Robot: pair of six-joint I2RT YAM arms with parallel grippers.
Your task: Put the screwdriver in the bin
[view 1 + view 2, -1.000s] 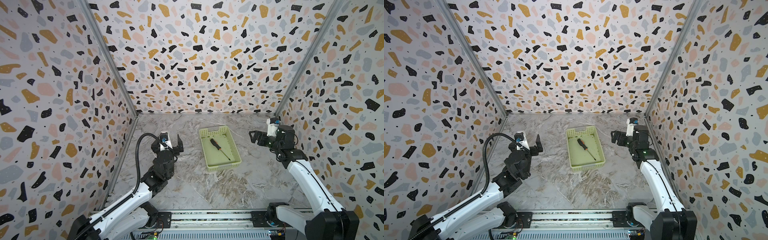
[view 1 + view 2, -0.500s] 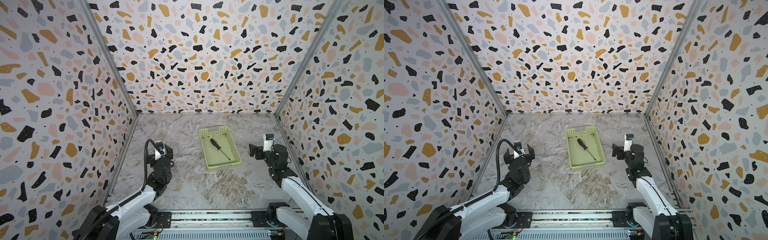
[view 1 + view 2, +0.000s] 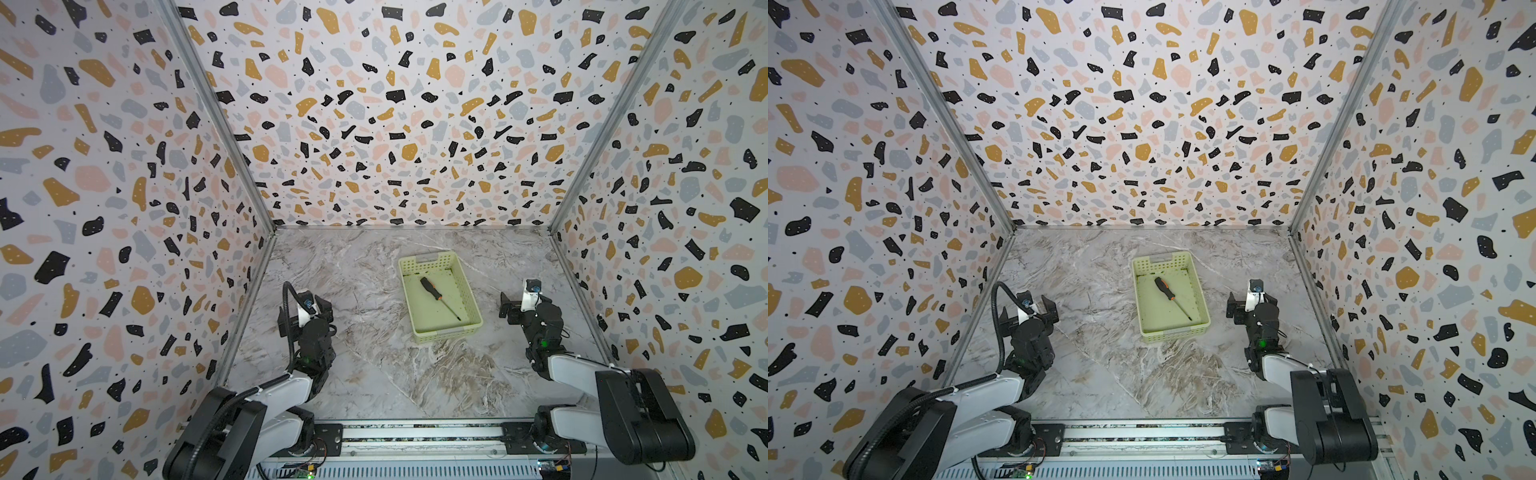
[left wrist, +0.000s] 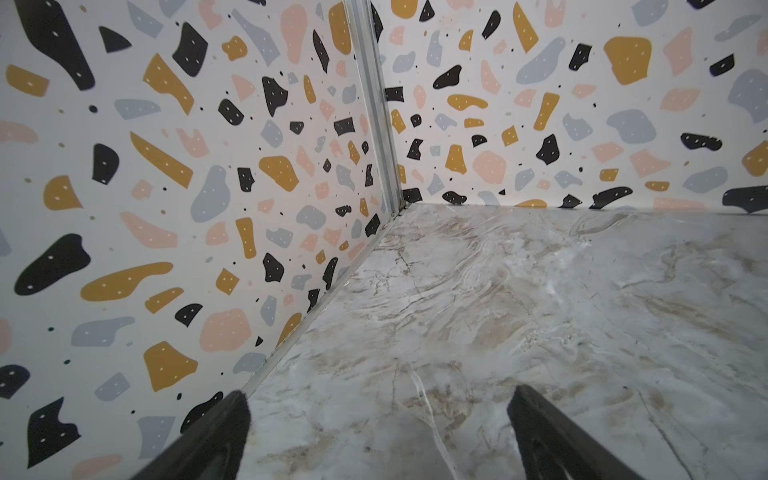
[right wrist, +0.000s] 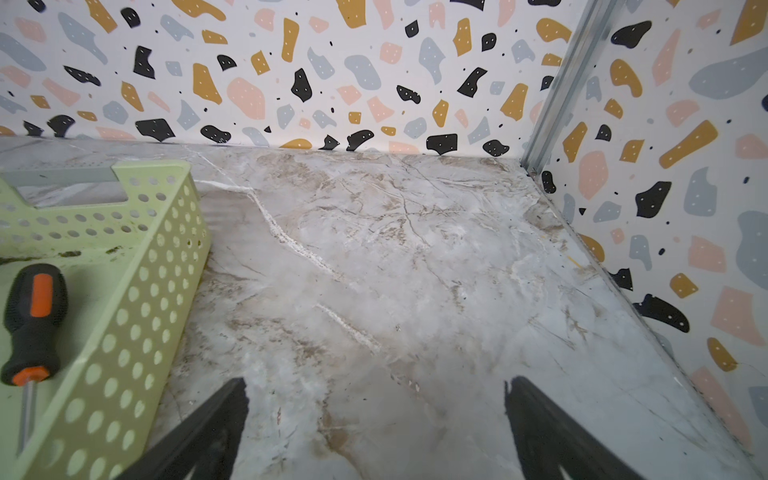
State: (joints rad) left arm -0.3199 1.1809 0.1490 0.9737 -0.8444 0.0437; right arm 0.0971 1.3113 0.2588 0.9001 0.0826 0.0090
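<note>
The screwdriver (image 3: 432,291) (image 3: 1165,291), with a black handle and an orange band, lies slantwise on the floor of the pale yellow-green bin (image 3: 446,334) (image 3: 1173,332) in both top views. The right wrist view shows its handle (image 5: 35,320) inside the bin's perforated wall (image 5: 137,316). My left gripper (image 3: 305,313) (image 3: 1026,313) (image 4: 376,395) stands open over bare marble, well left of the bin. My right gripper (image 3: 523,305) (image 3: 1250,305) (image 5: 374,384) is open too, empty, just right of the bin.
Terrazzo-patterned walls (image 3: 395,124) close in the marble floor (image 3: 395,374) on three sides. A metal rail (image 3: 415,432) carrying both arm bases runs along the front edge. The left gripper faces the back left corner post (image 4: 374,104).
Both arms have folded back toward the front rail and sunk lower. The screwdriver and the bin have not moved.
</note>
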